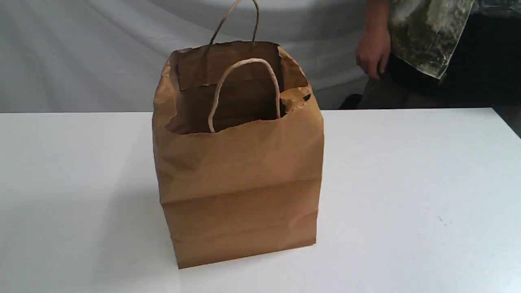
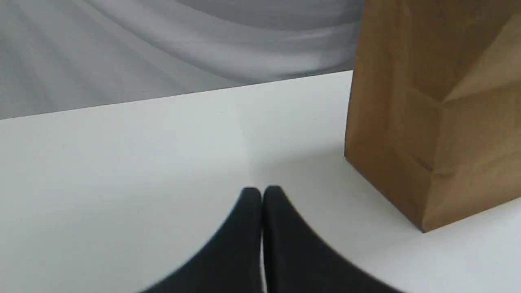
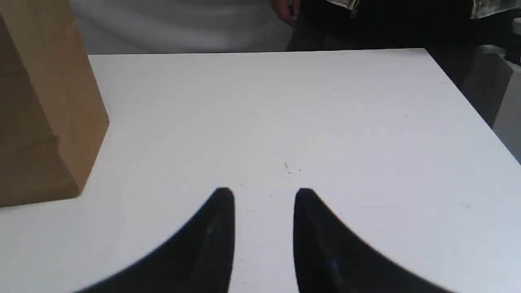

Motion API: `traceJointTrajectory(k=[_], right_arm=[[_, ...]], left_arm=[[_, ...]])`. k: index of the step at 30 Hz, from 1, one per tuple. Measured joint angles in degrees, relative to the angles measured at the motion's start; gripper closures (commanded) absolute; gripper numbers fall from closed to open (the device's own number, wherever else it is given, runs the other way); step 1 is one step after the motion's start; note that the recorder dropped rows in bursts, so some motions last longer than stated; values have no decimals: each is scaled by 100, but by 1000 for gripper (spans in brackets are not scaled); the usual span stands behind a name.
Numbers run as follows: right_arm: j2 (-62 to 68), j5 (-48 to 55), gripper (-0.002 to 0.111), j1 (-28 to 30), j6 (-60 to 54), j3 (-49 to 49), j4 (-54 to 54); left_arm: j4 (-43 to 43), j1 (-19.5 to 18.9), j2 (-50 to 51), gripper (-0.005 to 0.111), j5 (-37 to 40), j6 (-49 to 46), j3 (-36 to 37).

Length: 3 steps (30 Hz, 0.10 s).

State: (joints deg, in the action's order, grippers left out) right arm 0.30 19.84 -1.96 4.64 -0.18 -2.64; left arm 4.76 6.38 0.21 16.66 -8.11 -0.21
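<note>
Paper bag (image 1: 238, 162) stands upright near our left gripper (image 2: 262, 190), which is closed on nothing; our right gripper (image 3: 264, 193), also near, is narrowly parted.

Brightness: soft, even light is filling all three views, and the white table (image 1: 407, 183) is reading bright without washing out.
Source: light is coming from the right of the exterior view.
Shadows: the paper bag (image 1: 240, 183) is casting a faint, wide shadow to its left; its inside is sinking into dark brown.
Glare: a mild sheen is lying on the table in the right wrist view.
Focus: the black jaws are blurring at the near edge of both wrist views, while the bag's creases are showing fairly sharp.
</note>
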Motion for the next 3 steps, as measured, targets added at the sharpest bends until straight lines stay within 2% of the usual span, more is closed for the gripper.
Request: traceJointTrajectory(k=[3], right_arm=[[0, 0, 82, 0, 0, 0, 0]], left_arm=[[0, 0, 0, 107, 0, 0, 0]])
